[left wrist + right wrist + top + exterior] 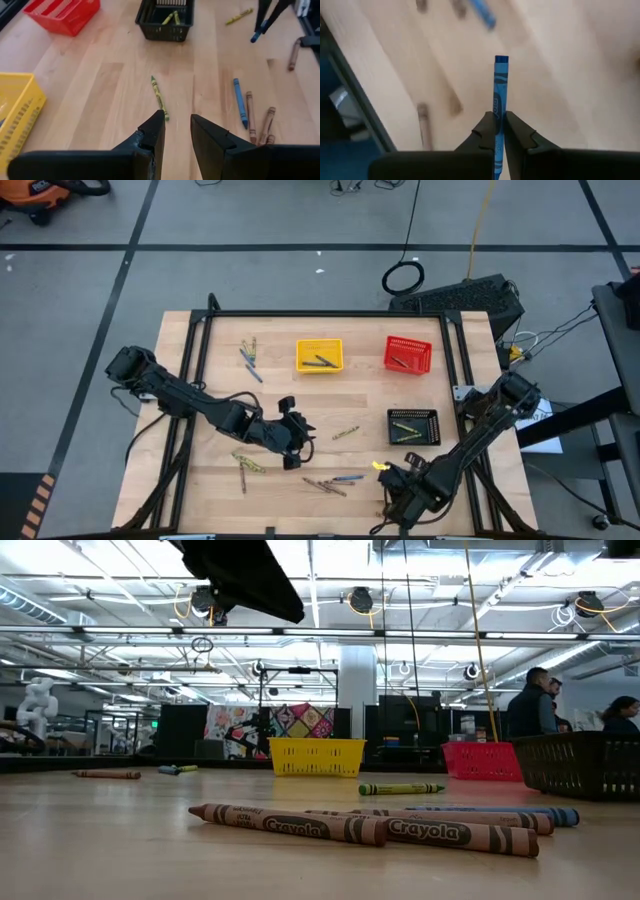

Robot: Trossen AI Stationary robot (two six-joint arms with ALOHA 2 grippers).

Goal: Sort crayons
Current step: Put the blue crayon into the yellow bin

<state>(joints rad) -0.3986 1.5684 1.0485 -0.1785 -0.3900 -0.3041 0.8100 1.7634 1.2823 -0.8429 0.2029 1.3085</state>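
Right gripper (499,131): lower right of the high view, fingers clamped on 1 blue crayon (499,95).
Left gripper (176,131): centre-left, fingers parted, holding nothing, above a green crayon (159,97).
Crayons (327,483): scattered on the table (200,480).

blue crayon (500,95) clamped upright in right pincer (500,131), brown crayons (360,825) lying flat on wood, green crayon (160,97) alone
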